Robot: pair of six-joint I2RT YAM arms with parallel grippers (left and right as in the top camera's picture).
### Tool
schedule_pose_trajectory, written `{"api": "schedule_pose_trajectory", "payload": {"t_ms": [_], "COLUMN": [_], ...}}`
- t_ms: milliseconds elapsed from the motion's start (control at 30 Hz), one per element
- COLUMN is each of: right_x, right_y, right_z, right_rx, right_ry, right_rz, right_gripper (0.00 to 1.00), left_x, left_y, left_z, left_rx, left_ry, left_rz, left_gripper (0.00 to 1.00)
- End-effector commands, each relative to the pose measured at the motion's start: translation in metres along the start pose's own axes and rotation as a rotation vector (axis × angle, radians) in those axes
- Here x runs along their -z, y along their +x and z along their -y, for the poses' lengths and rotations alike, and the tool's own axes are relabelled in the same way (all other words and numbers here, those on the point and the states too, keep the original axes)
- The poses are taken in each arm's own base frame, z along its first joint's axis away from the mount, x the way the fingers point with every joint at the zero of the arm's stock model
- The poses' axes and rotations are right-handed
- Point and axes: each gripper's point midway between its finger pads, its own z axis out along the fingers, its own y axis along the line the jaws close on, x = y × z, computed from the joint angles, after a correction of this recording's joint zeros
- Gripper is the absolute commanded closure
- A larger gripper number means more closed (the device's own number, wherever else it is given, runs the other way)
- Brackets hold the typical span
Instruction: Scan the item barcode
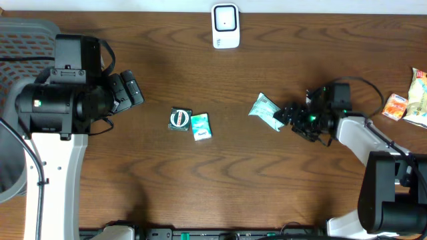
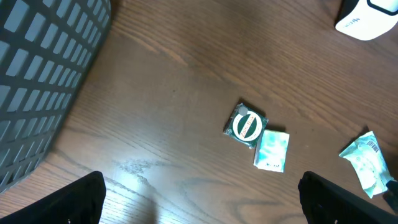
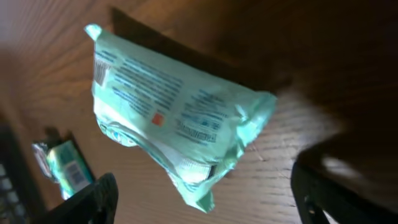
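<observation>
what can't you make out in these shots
- mint packet: its print is blurred in the right wrist view and too small overhead.
- scanner: cut off by the corner of the left wrist view.
- snack packs: cut off by the right edge of the overhead view.
- grey basket: partly hidden overhead by the left arm.

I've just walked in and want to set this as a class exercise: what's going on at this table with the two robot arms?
It's a barcode-scanning job. The right jaws stand open at the end of a green packet, which lies on the table ungripped. The left jaws are open and empty, off to the side. A dark pack and a small teal pack lie mid-table. The white scanner sits at the far edge, well away from the packet, so no scan is under way.
</observation>
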Motion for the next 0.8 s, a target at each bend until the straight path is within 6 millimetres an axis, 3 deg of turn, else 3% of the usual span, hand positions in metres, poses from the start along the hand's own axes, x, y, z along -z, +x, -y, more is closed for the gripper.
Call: {"api": "schedule_pose_trajectory", "payload": {"t_ms": [0,200,533,767], "right_x": [-0.004,-0.013,-0.018,-0.037], "right_y": [0.015,0.017,0.011,0.015], "right_z": [0.002,0.01,0.028,0.037], "right_rx": [-0.105,-0.187,-0.223,-0.227], "right_ry": [-0.074,-0.106,-0.03,-0.019], "right_rz": [-0.041,0.01,0.076,0.05], "right_gripper": [0.21,0.31,0.35,0.35], "left_x": [0.002,0.002,0.002,0.002], "left_y": [-0.001,-0.001,-0.001,-0.001], "left_z": [-0.003,-0.003,-0.003,-0.003], "left_rx": [0.015,0.015,0.015,0.015], "left_ry": [-0.012,-0.011,-0.012,-0.011], "left_rz": [0.009,0.009,0.009,0.009], "left_gripper": [0.02,0.02,0.02,0.02]}}
